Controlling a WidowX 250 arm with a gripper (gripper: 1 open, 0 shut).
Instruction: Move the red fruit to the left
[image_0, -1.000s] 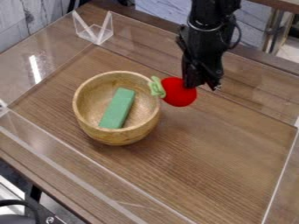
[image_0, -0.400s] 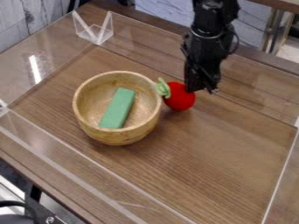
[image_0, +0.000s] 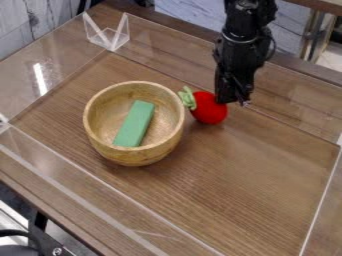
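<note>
Red fruit (image_0: 209, 110) sits just below the tool (image_0: 227, 99).

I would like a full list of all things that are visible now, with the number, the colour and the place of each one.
Red toy fruit with green leafy stem: one, red and light green, just right of the bowl, at the end effector.
Round wooden bowl: one, light brown, left of the picture's middle.
Flat rectangular block: one, green, inside the bowl.
Clear angular object: one, transparent with whitish edges, towards the upper left.
Wooden table: one, brown, under everything.
Dark cables or equipment: count unclear, black, lower left corner.
Robot arm: one, black, from the top edge.
End effector: one, dark, beside the fruit.
</note>
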